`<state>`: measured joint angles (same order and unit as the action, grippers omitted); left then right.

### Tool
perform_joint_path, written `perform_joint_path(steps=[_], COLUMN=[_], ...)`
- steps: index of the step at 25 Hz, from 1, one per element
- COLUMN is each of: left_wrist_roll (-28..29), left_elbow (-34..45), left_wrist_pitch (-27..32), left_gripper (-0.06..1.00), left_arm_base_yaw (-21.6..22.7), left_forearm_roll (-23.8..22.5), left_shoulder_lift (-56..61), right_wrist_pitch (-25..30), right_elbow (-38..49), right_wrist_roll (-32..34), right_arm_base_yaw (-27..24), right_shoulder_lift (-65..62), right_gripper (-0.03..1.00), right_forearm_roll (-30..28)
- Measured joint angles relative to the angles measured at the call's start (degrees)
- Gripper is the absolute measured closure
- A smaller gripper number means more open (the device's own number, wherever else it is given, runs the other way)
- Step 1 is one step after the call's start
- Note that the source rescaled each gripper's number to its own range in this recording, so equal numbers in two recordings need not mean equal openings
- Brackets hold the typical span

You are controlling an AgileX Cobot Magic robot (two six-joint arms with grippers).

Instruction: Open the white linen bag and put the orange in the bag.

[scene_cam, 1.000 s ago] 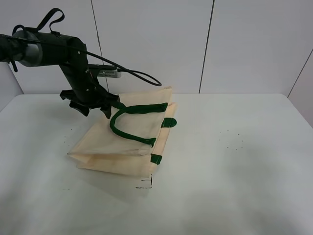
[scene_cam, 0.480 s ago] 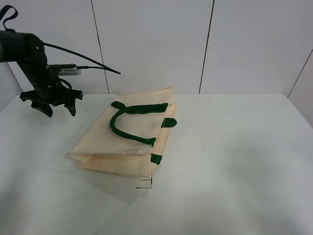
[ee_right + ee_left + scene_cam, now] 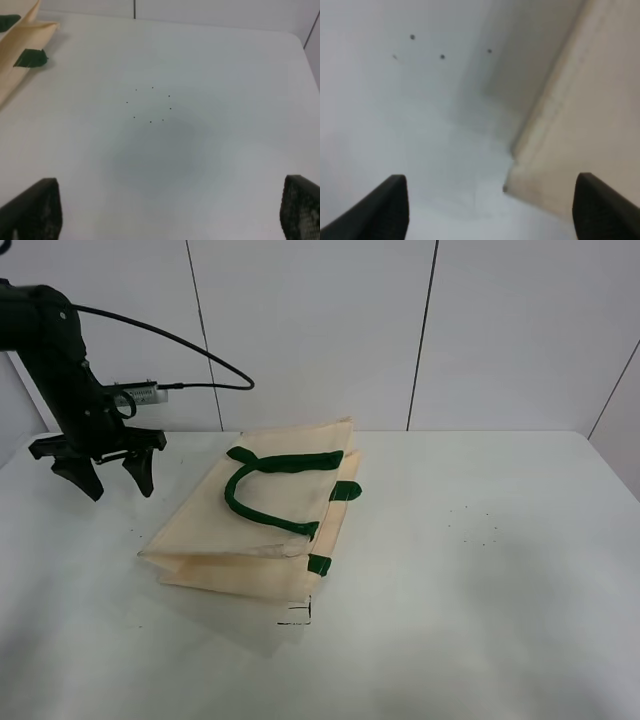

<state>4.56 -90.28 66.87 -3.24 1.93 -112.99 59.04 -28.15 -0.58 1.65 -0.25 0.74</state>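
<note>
White table [image 3: 480,570] | white linen bag [image 3: 260,530] flat (no readable writing) | left claw [image 3: 100,475] open | right claw [image 3: 165,210] open

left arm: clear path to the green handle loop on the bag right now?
Probably yes. The left gripper hangs open above the table, off the white linen bag. The green handle loop lies exposed on top, and nothing stands between them.

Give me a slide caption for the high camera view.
Left gripper hangs open over the table, left of the flat bag; no orange in sight.
</note>
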Motion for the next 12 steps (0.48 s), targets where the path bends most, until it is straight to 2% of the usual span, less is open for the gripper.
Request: perform_joint_path(steps=[5, 12], left_wrist_roll=[0.00, -0.21], left_elbow=[5.34, 20.39], left_wrist_pitch=[0.67, 0.72], left_gripper=[0.08, 0.08], left_arm_base_yaw=[0.00, 0.00], left_forearm_roll=[0.00, -0.17], left_shoulder_lift=[10.13, 32.72], right_wrist_pitch=[0.00, 0.00], right_elbow=[0.00, 0.00], right_wrist_roll=[0.00, 0.00], right_arm_base_yaw=[0.00, 0.00], right_shoulder_lift=[0.00, 0.00], right_gripper=[-0.03, -0.03], right_forearm_roll=[0.00, 0.00])
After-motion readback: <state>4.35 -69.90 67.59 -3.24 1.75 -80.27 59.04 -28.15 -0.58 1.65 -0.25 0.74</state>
